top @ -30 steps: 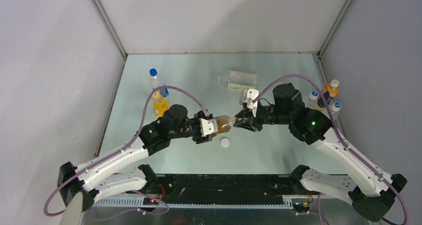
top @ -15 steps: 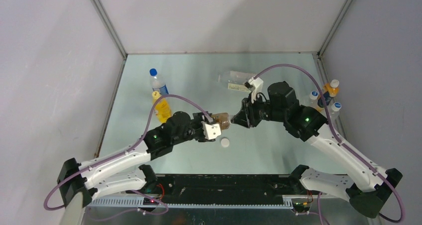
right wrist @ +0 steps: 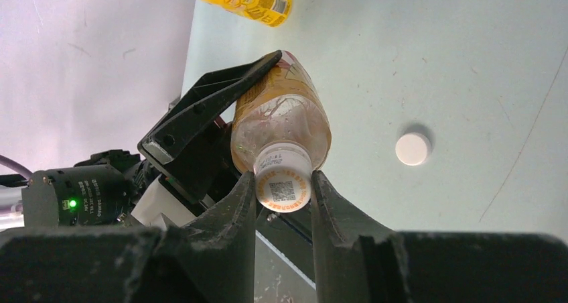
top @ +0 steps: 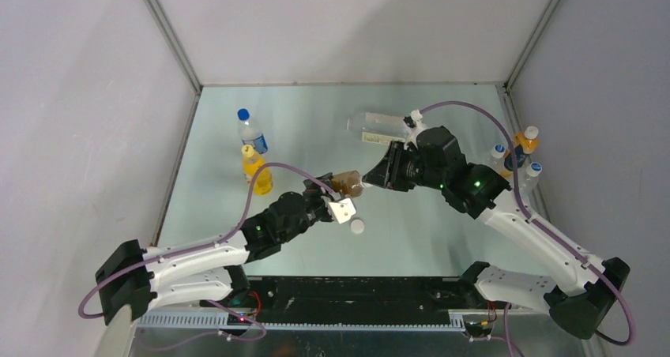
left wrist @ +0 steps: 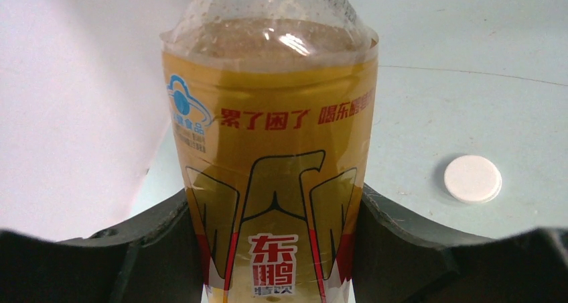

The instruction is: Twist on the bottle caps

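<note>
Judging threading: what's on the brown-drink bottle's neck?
A white cap, pinched by the right gripper. The threads underneath are covered, so how far it's seated can't be seen.

In view are one brown-drink bottle (top: 348,185), one wide clear bottle (top: 378,123), three blue-capped water bottles (top: 251,133), two orange-drink bottles (top: 257,175) and two small white caps (top: 357,227).

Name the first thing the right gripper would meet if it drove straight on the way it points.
The right gripper is shut on the white cap of the brown-drink bottle, so it would press that bottle first, likely pushing it back into the left gripper clamping its body.
</note>
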